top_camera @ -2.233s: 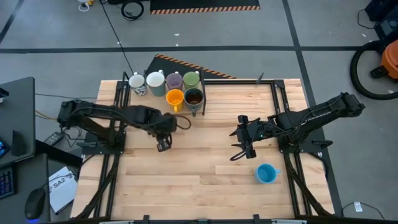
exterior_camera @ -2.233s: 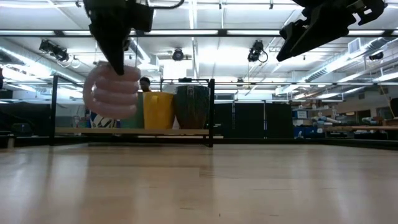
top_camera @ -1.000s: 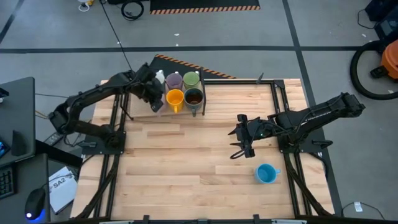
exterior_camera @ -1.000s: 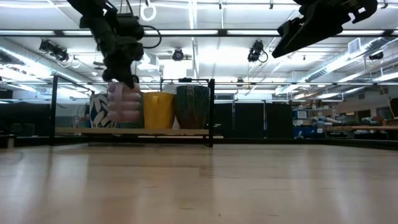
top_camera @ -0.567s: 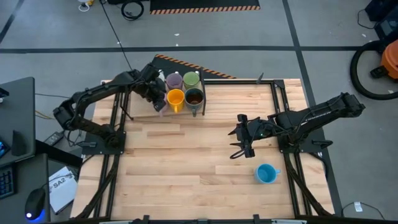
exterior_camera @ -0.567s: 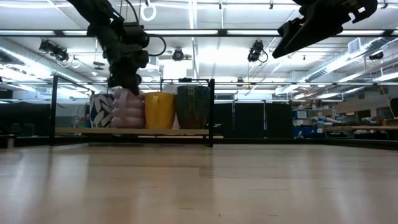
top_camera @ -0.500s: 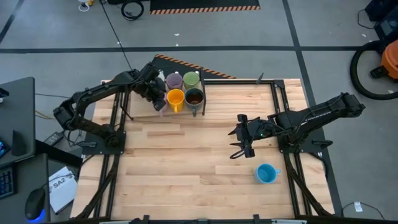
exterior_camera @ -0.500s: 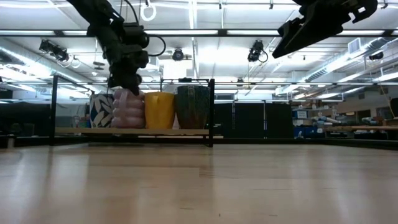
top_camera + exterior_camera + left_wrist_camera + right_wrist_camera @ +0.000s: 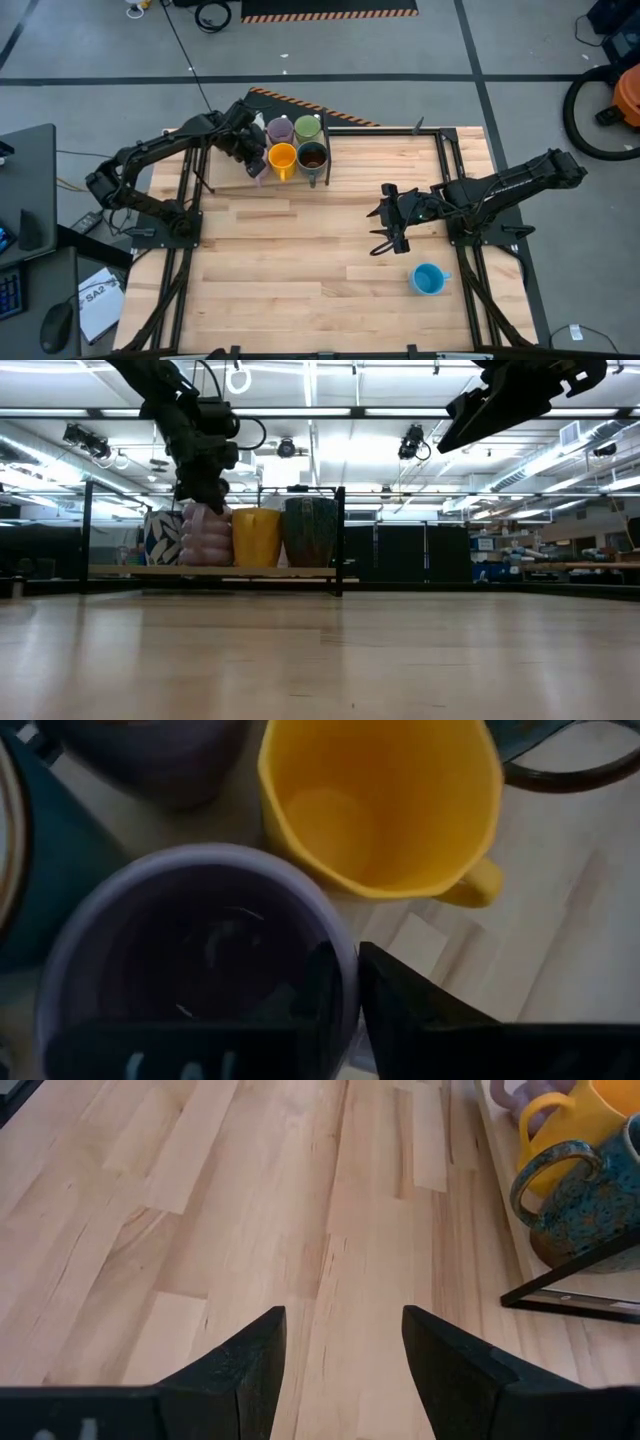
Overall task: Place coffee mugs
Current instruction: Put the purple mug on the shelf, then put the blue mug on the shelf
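My left gripper (image 9: 256, 163) is at the mug group at the table's far left, shut on a lilac mug (image 9: 207, 535) that stands on its base on the rack's board (image 9: 260, 572), beside the orange mug (image 9: 281, 157). The dark speckled mug (image 9: 312, 157), a second lilac mug (image 9: 280, 130) and the green mug (image 9: 307, 127) stand close by. A leaf-patterned mug (image 9: 160, 537) shows left of the held mug in the low view. A blue mug (image 9: 428, 279) stands alone near the right front. My right gripper (image 9: 385, 235) hangs open above the table's right half. My left gripper has the lilac mug's rim (image 9: 348, 935) between its fingers, one finger (image 9: 315, 995) inside the mug and one (image 9: 410, 1015) outside, on the side toward the orange mug. The fingers come slanting down from above. The mug stands upright on the board.
The rack's black metal frame (image 9: 340, 540) stands around the mugs at the far edge. The orange mug's handle (image 9: 478, 885) points toward the open table. The bare wood tabletop (image 9: 300, 260) stretches between the two arms.
My left gripper has come down with the lilac mug and set it upright on the rack's board next to the orange mug. For the last half second the gripper and the mug have kept still.
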Controlling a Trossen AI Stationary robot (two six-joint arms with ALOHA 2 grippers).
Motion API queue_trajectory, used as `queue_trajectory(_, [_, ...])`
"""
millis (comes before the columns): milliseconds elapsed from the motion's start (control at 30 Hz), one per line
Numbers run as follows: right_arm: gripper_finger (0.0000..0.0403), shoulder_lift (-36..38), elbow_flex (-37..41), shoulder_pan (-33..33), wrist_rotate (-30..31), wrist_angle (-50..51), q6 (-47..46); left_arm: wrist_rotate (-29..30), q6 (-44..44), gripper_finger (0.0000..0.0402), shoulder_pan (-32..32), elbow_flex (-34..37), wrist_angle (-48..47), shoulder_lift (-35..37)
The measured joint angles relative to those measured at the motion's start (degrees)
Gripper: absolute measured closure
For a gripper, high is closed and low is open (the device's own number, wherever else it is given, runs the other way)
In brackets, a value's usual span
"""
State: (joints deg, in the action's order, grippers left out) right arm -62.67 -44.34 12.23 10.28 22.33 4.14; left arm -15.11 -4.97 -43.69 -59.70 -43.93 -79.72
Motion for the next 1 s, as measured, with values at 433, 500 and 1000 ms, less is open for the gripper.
queue_trajectory(433, [0.0196,0.0,0.0,0.0,0.0,-0.6,0.1,0.2,-0.2,0.0288,0.6,0.2,-1.9,-0.1])
queue_trajectory(500, [0.0196,0.0,0.0,0.0,0.0,-0.8,0.1,0.1,-0.2,0.0288,0.6,0.2,-2.0,0.3])
queue_trajectory(1000, [0.0196,0.0,0.0,0.0,0.0,-1.2,0.1,3.2,-0.7,0.0287,3.0,-6.7,-4.1,4.5])
